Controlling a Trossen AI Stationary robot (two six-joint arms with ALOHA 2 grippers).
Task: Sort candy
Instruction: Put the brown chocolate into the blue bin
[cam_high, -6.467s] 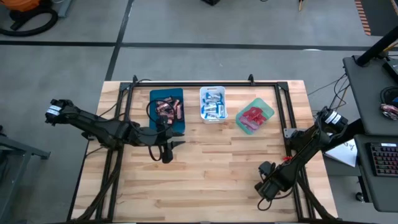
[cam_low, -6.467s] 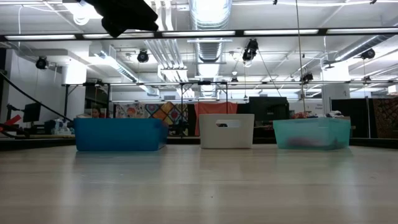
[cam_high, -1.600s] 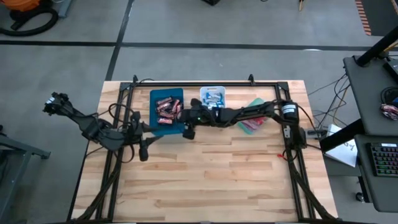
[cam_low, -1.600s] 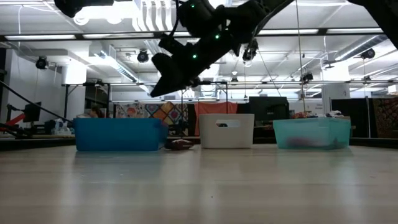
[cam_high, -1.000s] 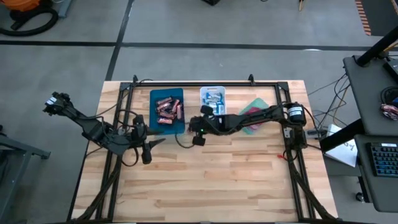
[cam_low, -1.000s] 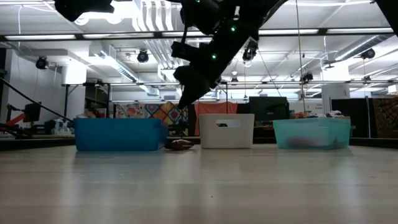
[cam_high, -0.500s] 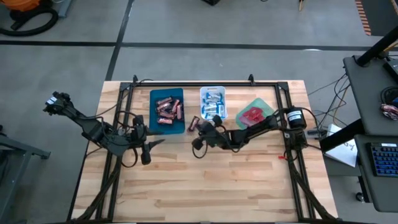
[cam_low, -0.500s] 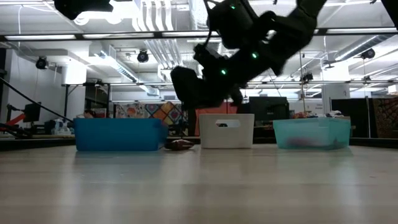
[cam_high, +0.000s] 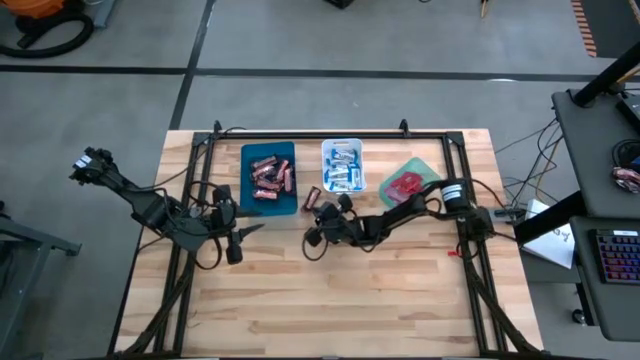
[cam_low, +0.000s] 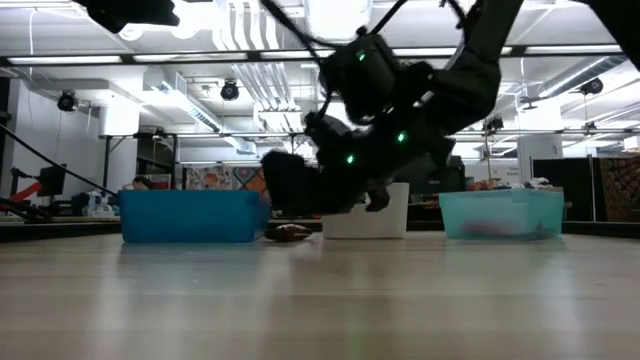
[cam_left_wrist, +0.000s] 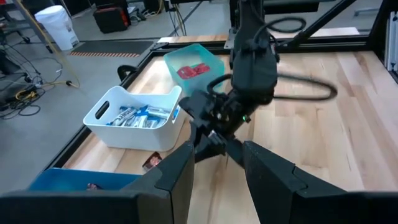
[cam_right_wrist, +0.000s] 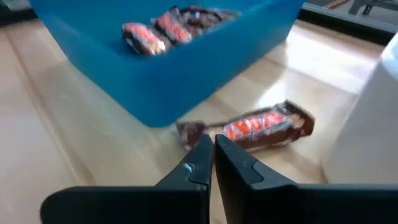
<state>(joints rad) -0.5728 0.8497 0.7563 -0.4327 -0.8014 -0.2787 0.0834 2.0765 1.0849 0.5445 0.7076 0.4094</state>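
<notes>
My left gripper (cam_high: 236, 238) waits near the tabletop's (cam_high: 330, 300) left edge, fingers apart, holding nothing. The blue tray (cam_high: 270, 176) stands along the far edge. One brown-red candy bar (cam_right_wrist: 264, 127) lies loose on the tabletop just beside that tray's right wall, short of the white tray (cam_high: 342, 166). My right gripper (cam_right_wrist: 210, 163), fingers nearly together and empty, sits just in front of it. To grasp well, I should spread the fingers and straddle the bar's narrow width. Its long axis runs roughly along the tray's wall.

A dark arm (cam_low: 390, 110) is seen low over the worktop (cam_low: 320, 300). A brown candy bar (cam_low: 291, 233) lies between the blue tray (cam_low: 190, 216) and white tray (cam_low: 385, 222); a green tray (cam_low: 500, 215) stands beside.
</notes>
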